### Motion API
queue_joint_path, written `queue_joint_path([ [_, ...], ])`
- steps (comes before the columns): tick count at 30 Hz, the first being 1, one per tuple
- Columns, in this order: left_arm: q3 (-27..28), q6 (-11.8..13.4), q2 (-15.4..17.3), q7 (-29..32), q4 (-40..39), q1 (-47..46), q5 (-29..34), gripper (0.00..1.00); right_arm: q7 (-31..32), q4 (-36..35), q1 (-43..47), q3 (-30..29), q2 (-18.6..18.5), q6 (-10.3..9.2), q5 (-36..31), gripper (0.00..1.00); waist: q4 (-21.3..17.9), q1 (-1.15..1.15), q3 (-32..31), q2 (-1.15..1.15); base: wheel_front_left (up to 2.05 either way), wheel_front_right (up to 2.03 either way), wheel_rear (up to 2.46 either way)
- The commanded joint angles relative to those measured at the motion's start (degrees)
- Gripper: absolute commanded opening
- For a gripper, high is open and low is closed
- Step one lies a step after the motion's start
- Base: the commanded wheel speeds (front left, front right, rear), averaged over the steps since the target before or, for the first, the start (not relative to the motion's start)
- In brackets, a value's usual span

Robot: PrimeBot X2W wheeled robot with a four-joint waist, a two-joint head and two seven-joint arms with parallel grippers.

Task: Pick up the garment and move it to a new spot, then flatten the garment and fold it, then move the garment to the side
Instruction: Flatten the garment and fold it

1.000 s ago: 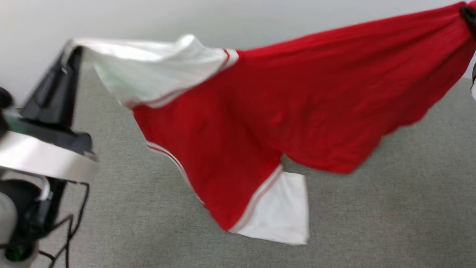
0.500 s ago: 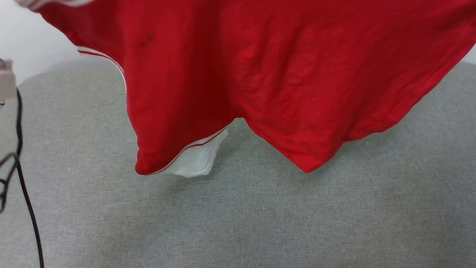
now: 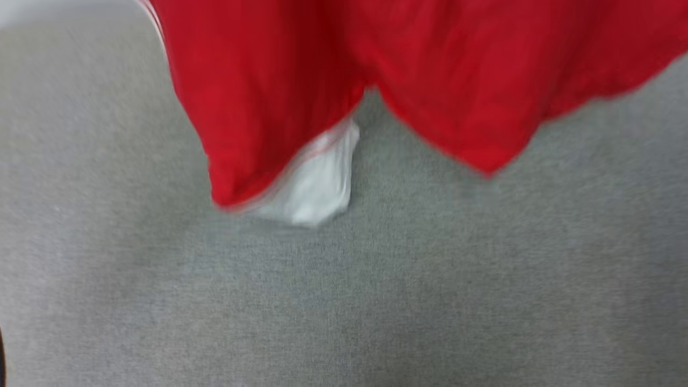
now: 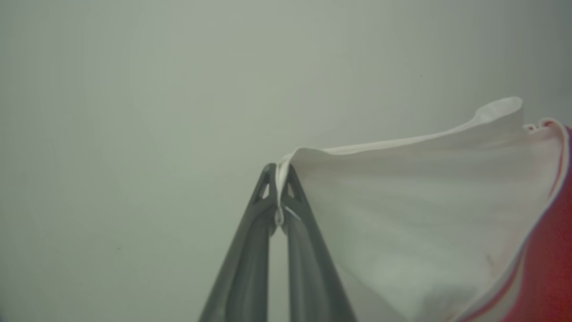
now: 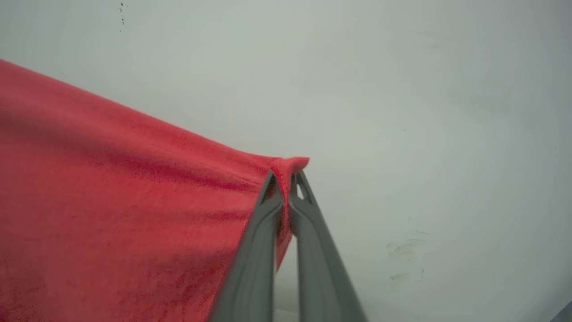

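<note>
**Holding the garment aloft by two thin pinches**

Both arms carry the garment (image 3: pixel 279 80) in the air above the grey bench (image 3: pixel 344 301), its red body sagging in two lobes with one white sleeve (image 3: pixel 322 183) dangling between them, near the bench top. The left pincer (image 4: pixel 279 179) is clenched on the edge of the other white sleeve, and the right pincer (image 5: pixel 286 183) is clenched on a small fold of the red hem. Each has only a sliver of cloth between its tips.

Such shallow bites are the main risk, in my judgement: a quick swing or a tug between the arms could pull an edge free and drop that side in a heap. Lowering it as it hangs could also trap the loose sleeve under the red panel (meaning extra smoothing before any fold).

No writing can be read. The red side facing the head camera is plain and blurred, and no print, brand or label is legible in either wrist view.
</note>
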Motion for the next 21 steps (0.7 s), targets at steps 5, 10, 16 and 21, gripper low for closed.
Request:
queue_joint_path([
  [5,-3.32,-4.03,-1.13,-1.33,9.16,-13.59,3.40,0.00,-3.29,6.44,-11.36,-0.76,-1.38,-0.14,-3.87,0.00,1.45,-0.01,11.41,0.00,0.00,0.00,0.00],
  [10,-6.47,-6.99,-3.45,-3.59,19.27,-27.92,7.81,0.00,-7.57,14.44,-23.01,-0.17,-0.72,-0.14,-8.17,0.00,1.85,-0.01,17.07,0.00,0.00,0.00,0.00],
  [16,-9.53,-8.64,-7.52,-9.59,33.82,-43.72,12.90,0.00,-15.06,25.11,-35.04,-0.56,1.29,-0.15,-14.49,0.00,2.28,-0.01,21.56,0.00,0.00,0.00,0.00],
  [21,-11.49,-9.36,-10.08,-13.39,42.22,-48.64,14.65,0.00,-19.67,31.19,-39.44,-0.44,2.51,-0.15,-18.13,0.00,2.79,-0.01,23.45,0.00,0.00,0.00,0.00],
])
